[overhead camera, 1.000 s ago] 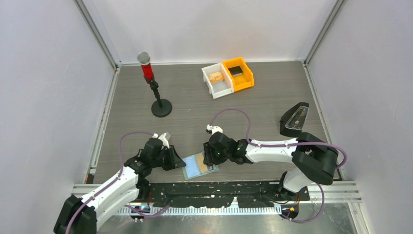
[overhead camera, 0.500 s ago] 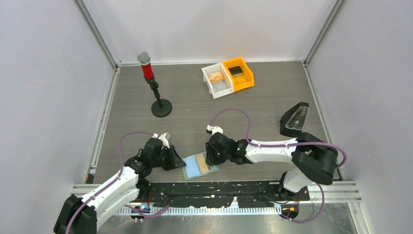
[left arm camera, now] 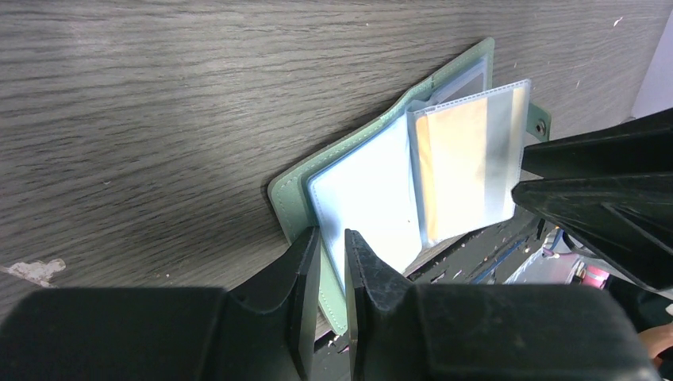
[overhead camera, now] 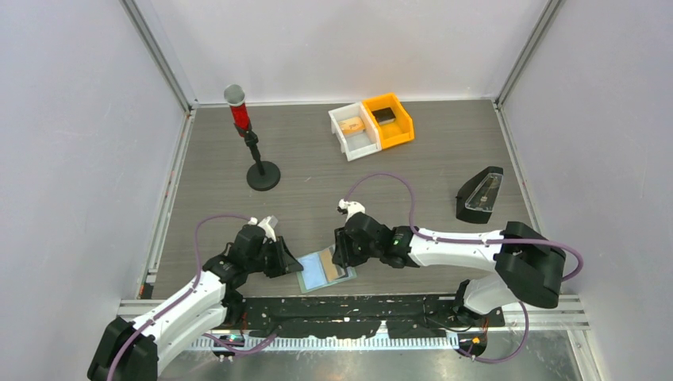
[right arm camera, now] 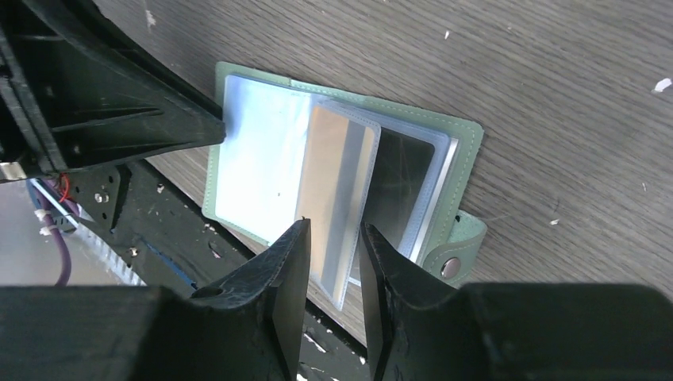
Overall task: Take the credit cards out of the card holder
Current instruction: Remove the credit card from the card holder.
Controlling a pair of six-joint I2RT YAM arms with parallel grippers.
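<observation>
The pale-green card holder (overhead camera: pixel 325 270) lies open at the table's near edge. In the left wrist view its green cover (left arm camera: pixel 290 194) shows, with the light blue card (left arm camera: pixel 369 198) in the left pocket and the tan-orange card (left arm camera: pixel 452 171) in a raised clear leaf. My left gripper (left arm camera: pixel 332 234) is shut on the holder's left edge (overhead camera: pixel 300 267). My right gripper (right arm camera: pixel 333 226) is open, its jaws standing either side of the raised clear leaf (right arm camera: pixel 341 182), beside the snap tab (right arm camera: pixel 451 267). In the top view it is over the holder's right half (overhead camera: pixel 340 260).
A red microphone on a black stand (overhead camera: pixel 252 147) stands at the back left. A white bin (overhead camera: pixel 353 131) and an orange bin (overhead camera: pixel 389 121) holding a black block sit at the back. A black case with a clear lid (overhead camera: pixel 480 194) lies right. The black rail (overhead camera: pixel 357 317) borders the near edge.
My right arm's elbow has swung to the right and the forearm has stretched out, while its gripper stays over the holder. My left arm and the holder have not moved.
</observation>
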